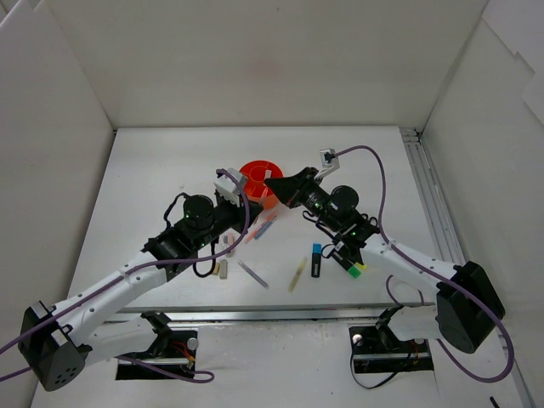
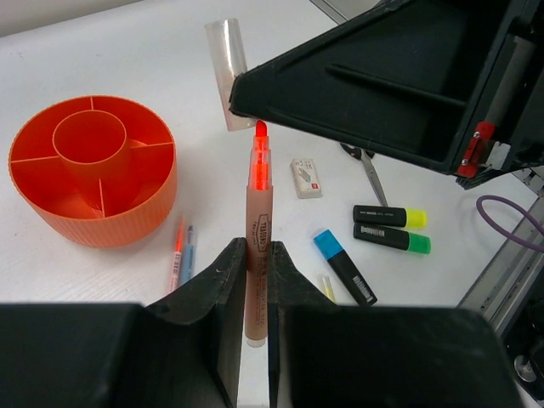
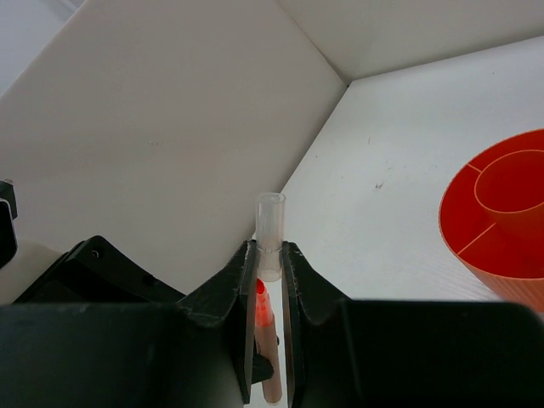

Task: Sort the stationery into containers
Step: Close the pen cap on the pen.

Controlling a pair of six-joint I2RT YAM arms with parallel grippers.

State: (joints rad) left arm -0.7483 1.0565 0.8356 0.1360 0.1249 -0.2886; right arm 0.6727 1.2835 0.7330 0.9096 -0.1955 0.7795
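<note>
Above white table (image 2: 127, 51), left claw (image 2: 255, 248) clenches orange pen (image 2: 257, 212); right claw (image 3: 269, 248) clenches clear cap (image 3: 270, 223) off its tip.

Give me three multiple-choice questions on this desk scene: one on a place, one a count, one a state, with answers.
1. Where do the thin orange and blue pens lie relative to the round orange plastic organiser?
A in its central well; B on the table beside it; C across its rim.
2. How many stubby black highlighters lie on the table?
A one; B three; C five.
3. The clear plastic cap is:
A on the orange-tipped pen; B off it, clamped in the right jaws; C lying on the table.
Answers: B, they rest by its wall; B, blue, yellow and green ends show; B, the pen's tip is bare.
</note>
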